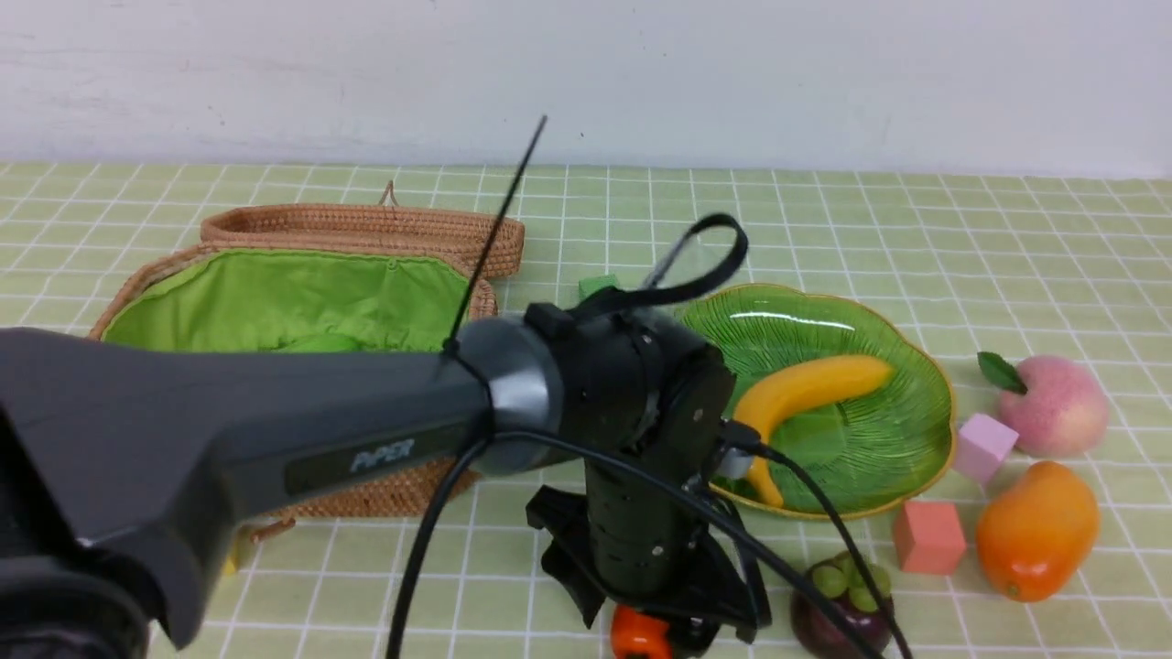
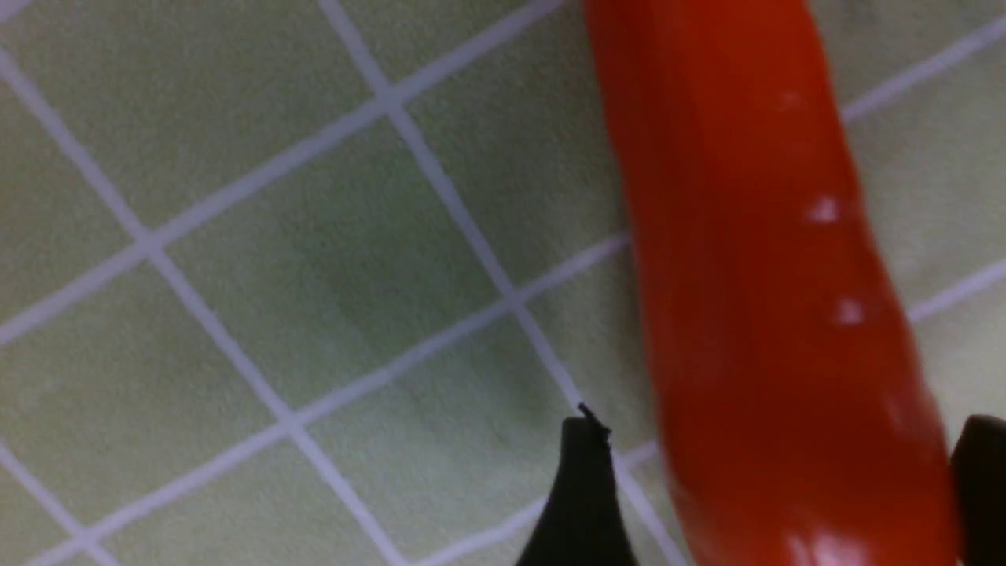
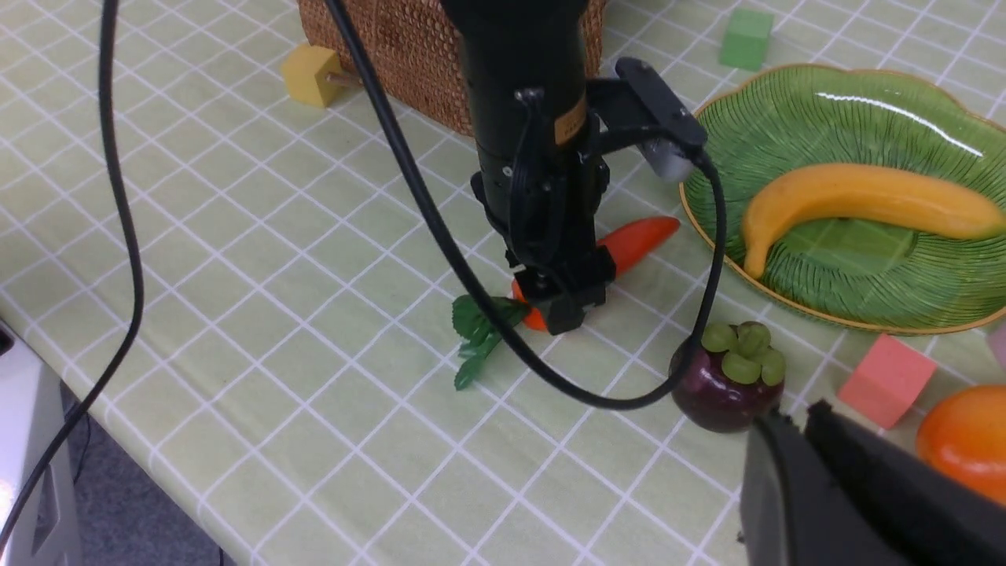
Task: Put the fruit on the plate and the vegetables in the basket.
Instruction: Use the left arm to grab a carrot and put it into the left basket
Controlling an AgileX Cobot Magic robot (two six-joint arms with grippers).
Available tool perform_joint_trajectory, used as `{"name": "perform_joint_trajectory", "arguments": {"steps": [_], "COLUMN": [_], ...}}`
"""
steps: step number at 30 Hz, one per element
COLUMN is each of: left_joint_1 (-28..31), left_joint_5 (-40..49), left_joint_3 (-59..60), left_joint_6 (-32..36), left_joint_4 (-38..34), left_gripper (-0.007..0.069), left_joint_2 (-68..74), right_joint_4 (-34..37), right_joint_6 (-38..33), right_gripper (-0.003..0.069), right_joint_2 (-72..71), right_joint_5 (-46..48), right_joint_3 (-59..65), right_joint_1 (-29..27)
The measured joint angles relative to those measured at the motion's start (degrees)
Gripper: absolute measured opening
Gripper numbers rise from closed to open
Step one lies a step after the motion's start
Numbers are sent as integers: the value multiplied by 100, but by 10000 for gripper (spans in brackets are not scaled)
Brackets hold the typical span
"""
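Right, quick status from my end. L gripper point(image 1: 661, 631) is down at the worktop point(image 1: 366, 567) near its front edge, approx mid-width, pointing straight down over the pepper point(image 3: 638, 236). Jaws are apart, one finger point(image 2: 583, 487) each side of the pepper. On the wrist cam I see a gap btwn that finger and the red skin, so no clamp. Pepper lies flat on the cloth, green leaves point(image 3: 479, 334) toward the front edge, tip near the plate point(image 1: 916, 439) rim but apart from it.

Plate sits right of centre w/ the banana point(image 1: 815, 384) lying in it. Mangosteen point(image 1: 842, 604) stands just in front of the plate. Peach point(image 1: 1053, 407) and mango point(image 1: 1035, 531) are on the cloth further toward the right edge, w/ a lilac cube point(image 1: 984, 447) and a salmon cube point(image 1: 929, 535) btwn them and the rim.

Basket point(image 1: 394, 494) is on the left side, lid point(image 1: 366, 233) folded back behind it, green lining showing. L arm point(image 1: 275, 430) blocks much of the inside. Yellow cube point(image 3: 313, 75) sits just beside the basket's front wall.

R gripper point(image 3: 798, 428): only the dark tip shows on its own cam, jaws together, nothing btwn them, above the worktop near mangosteen and mango.
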Motion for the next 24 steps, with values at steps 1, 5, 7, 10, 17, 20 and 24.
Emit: {"name": "perform_joint_trajectory", "arguments": {"steps": [1,5,7,10,17,20,24], "left_joint_1": [0,0,0,0,0,0,0], "left_joint_5": [7,96,237,423,1220,1401,1472], "left_joint_3": [0,0,0,0,0,0,0], "left_joint_6": [0,0,0,0,-2,-2,3], "left_joint_4": [66,66,66,66,66,123,343], "left_gripper": [484,394,396,396,396,396,396], "left_joint_2": [33,51,51,31,-637,-1150,-1850], "right_joint_4": [0,0,0,0,5,28,153], "right_joint_6": [0,0,0,0,0,0,-175], "right_gripper": [42,42,42,42,49,53,53], "right_joint_2": [0,0,0,0,0,0,0], "right_joint_5": [0,0,0,0,-34,-95,-318], "right_joint_3": [0,0,0,0,0,0,0], "right_joint_1": [0,0,0,0,0,0,0]}}
